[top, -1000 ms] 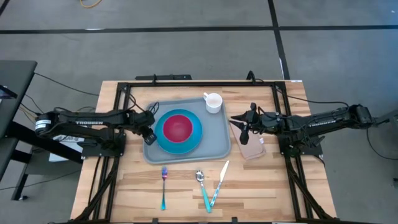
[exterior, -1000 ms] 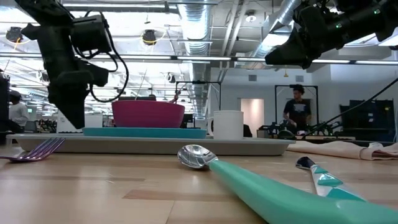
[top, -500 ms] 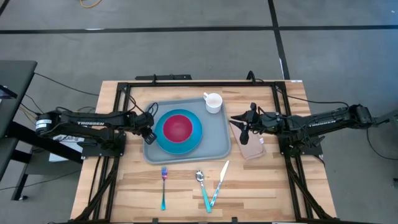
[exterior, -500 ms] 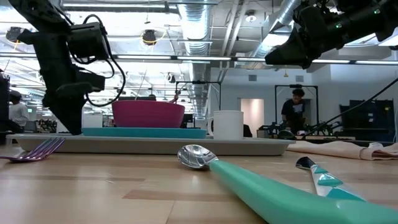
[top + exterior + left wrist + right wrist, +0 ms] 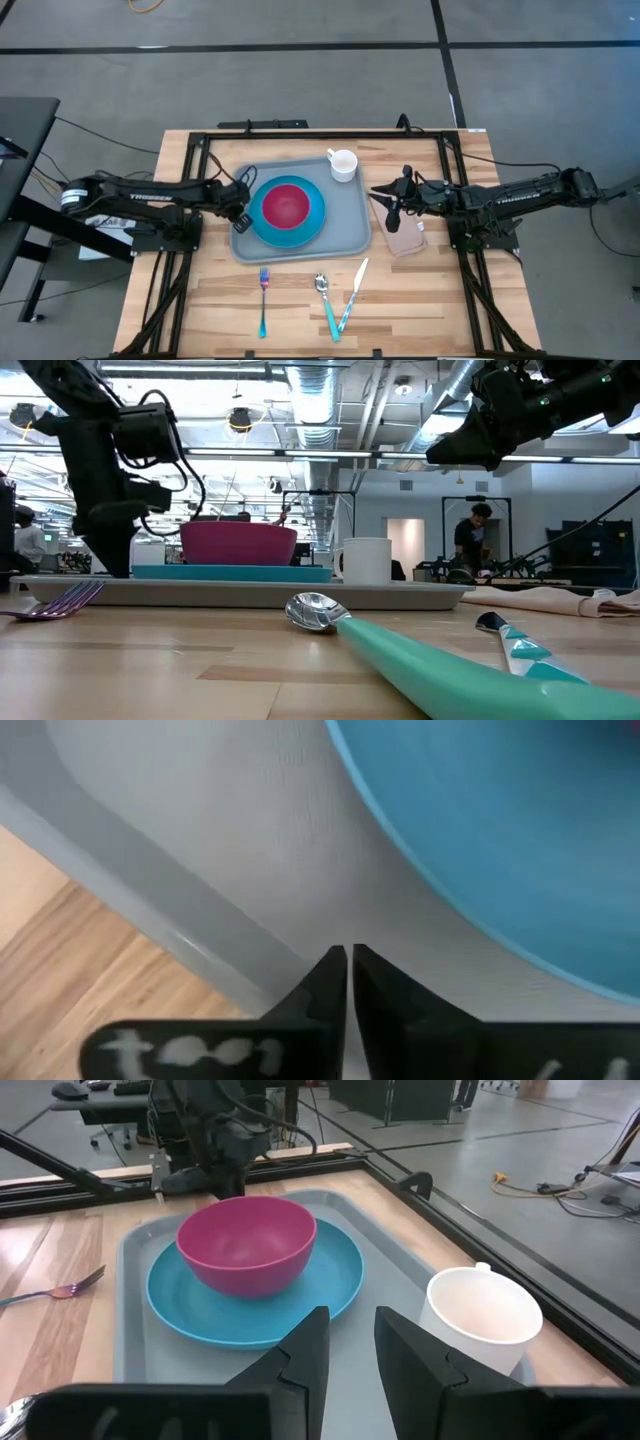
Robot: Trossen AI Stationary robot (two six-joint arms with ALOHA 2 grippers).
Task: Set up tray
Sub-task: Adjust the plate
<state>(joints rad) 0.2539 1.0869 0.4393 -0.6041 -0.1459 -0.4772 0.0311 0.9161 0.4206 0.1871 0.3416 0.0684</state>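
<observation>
Three items already sit on the flat grey-blue plastic tray (image 5: 345, 225) at table centre; cutlery remains outside, we judge. The left gripper (image 5: 238, 221), closed and empty, hovers at its rim.

The tray (image 5: 350, 225) looks like smooth grey-blue plastic with a faintly textured, matt floor (the left wrist view shows fine grain there). The table (image 5: 420, 300) is pale, striped wood, lightly sheened. The plate (image 5: 335, 1285) and magenta bowl (image 5: 245, 1245) look like smooth satin plastic. The cup (image 5: 485, 1320) is glossy white. The spoon (image 5: 315, 610) has a polished metal bowl and a smooth teal plastic handle. The napkin (image 5: 545, 598) is soft beige cloth.
</observation>
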